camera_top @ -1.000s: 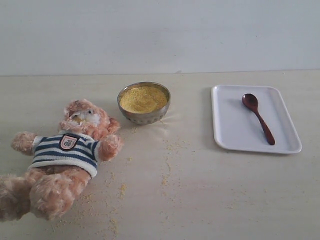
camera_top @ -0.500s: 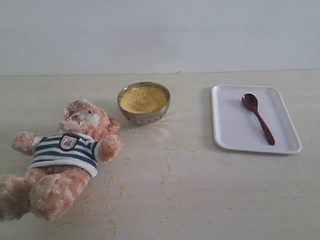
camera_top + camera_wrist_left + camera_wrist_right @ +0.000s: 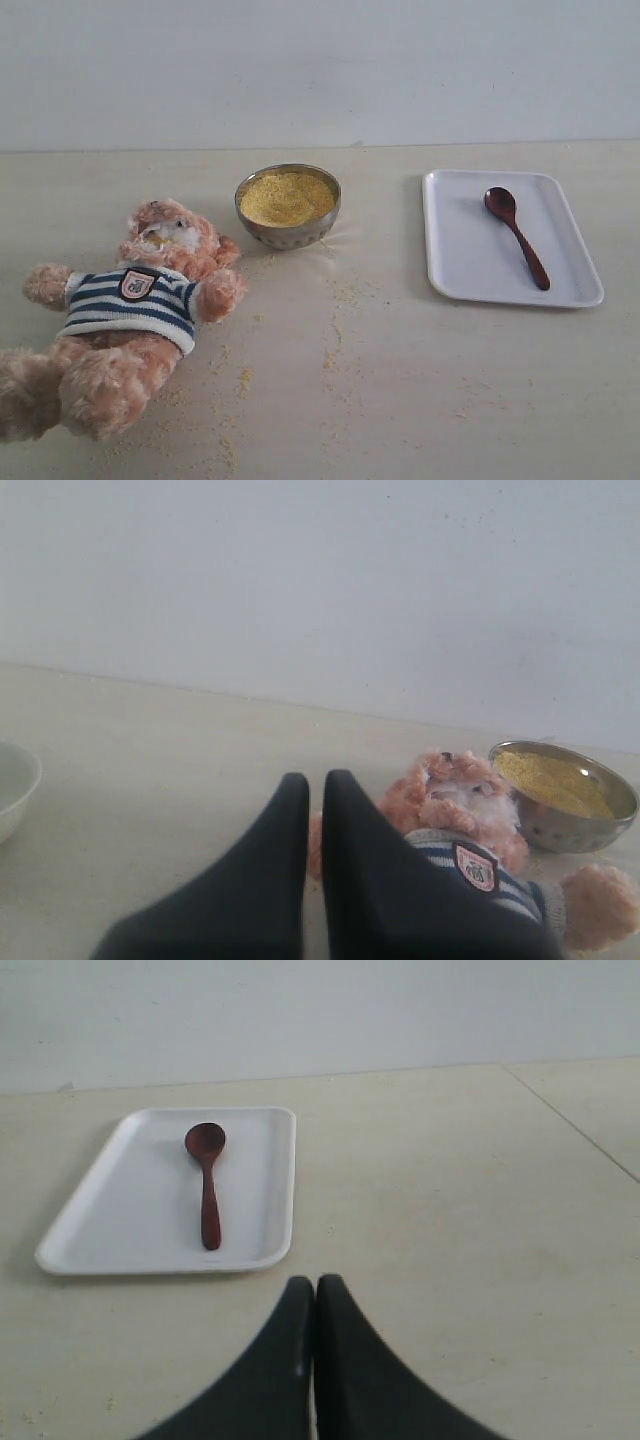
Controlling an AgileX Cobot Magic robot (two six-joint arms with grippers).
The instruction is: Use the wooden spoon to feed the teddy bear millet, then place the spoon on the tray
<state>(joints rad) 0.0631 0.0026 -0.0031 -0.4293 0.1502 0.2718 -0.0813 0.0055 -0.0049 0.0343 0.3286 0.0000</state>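
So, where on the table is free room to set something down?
Widest free patch: the near right of the table. The near right corner, in front of the tray, is almost bare. On the tray, the side left of the spoon is free. Crowded: the near left, with the bear and spilled millet beside it.

Exterior view: the fluffy tan-pink plush teddy bear in a navy-and-white striped shirt [image 3: 130,310] is cut off at one foot by the left edge. Its crest badge [image 3: 136,285] is too small to read. Left wrist view: the dark left tool [image 3: 316,778] hides the bear's lower body. A pale rounded bowl [image 3: 12,785] is cut by the picture's edge.
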